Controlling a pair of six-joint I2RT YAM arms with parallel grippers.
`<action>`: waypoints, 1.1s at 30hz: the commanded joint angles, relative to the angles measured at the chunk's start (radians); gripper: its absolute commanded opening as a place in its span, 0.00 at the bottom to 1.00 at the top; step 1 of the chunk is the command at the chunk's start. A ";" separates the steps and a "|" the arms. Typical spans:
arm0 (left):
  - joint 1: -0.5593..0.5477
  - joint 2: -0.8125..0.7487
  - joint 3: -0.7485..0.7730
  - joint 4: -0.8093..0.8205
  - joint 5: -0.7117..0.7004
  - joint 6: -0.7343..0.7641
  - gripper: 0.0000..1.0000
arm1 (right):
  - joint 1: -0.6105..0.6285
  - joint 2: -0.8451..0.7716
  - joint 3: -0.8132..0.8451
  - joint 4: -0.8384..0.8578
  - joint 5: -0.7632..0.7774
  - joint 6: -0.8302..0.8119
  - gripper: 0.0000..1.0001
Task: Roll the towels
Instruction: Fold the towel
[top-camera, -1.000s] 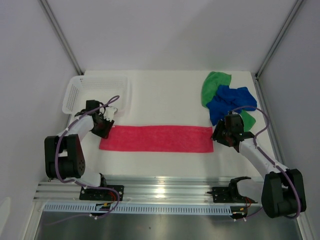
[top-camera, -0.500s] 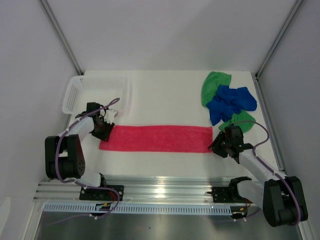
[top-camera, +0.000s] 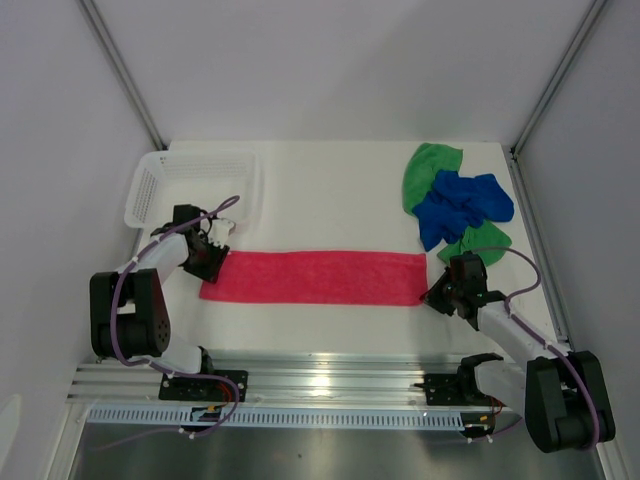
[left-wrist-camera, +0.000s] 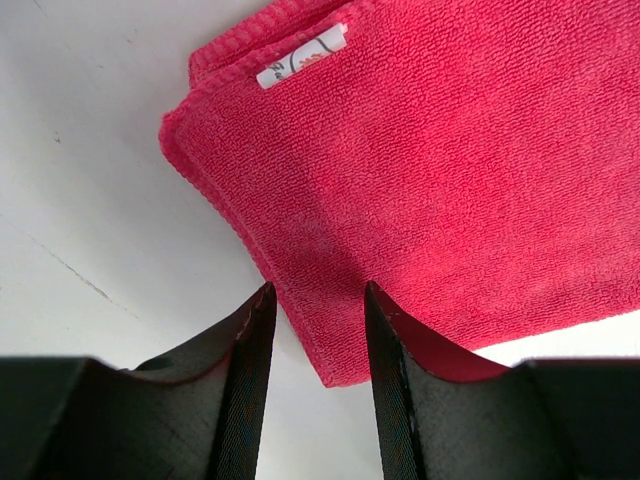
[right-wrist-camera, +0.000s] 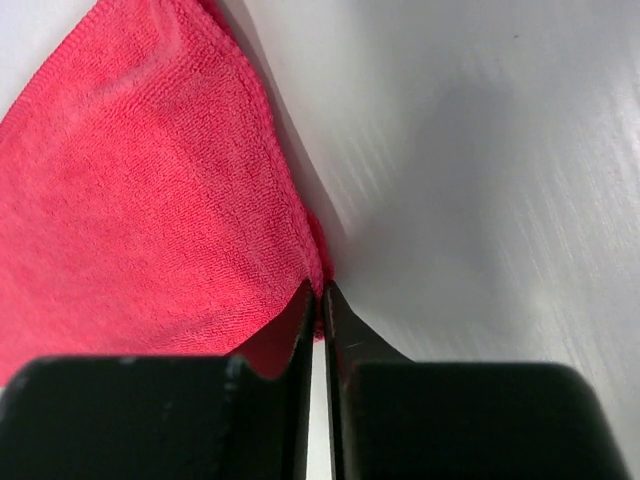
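Note:
The pink-red towel (top-camera: 310, 277) lies flat as a long folded strip across the table's middle. My left gripper (top-camera: 212, 262) stands at its left end. In the left wrist view that gripper (left-wrist-camera: 315, 295) is open, and the near corner of the pink-red towel (left-wrist-camera: 450, 170) lies between its fingers with bare table showing. My right gripper (top-camera: 432, 296) is at the strip's near right corner. In the right wrist view it (right-wrist-camera: 320, 290) is shut, pinching the edge of the pink-red towel (right-wrist-camera: 140, 200). The blue towel (top-camera: 462, 205) lies crumpled on the green towel (top-camera: 428, 170) at the back right.
A white mesh basket (top-camera: 160, 180) sits at the back left, just behind my left arm. The enclosure's walls and metal posts stand close on both sides. The arms' mounting rail runs along the near edge.
My right gripper has slid toward the near edge to the towel's near right corner and shut on it. The left gripper has stayed where it was.

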 joint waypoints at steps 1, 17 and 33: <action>-0.001 -0.040 -0.006 0.011 0.020 -0.019 0.45 | -0.015 -0.006 -0.009 -0.004 0.071 0.022 0.05; -0.030 -0.017 0.063 -0.034 0.164 -0.067 0.49 | -0.102 -0.117 0.145 -0.189 0.233 -0.171 0.00; -0.033 0.098 0.074 -0.041 0.219 -0.139 0.46 | 0.577 0.469 0.704 -0.242 0.417 -0.216 0.00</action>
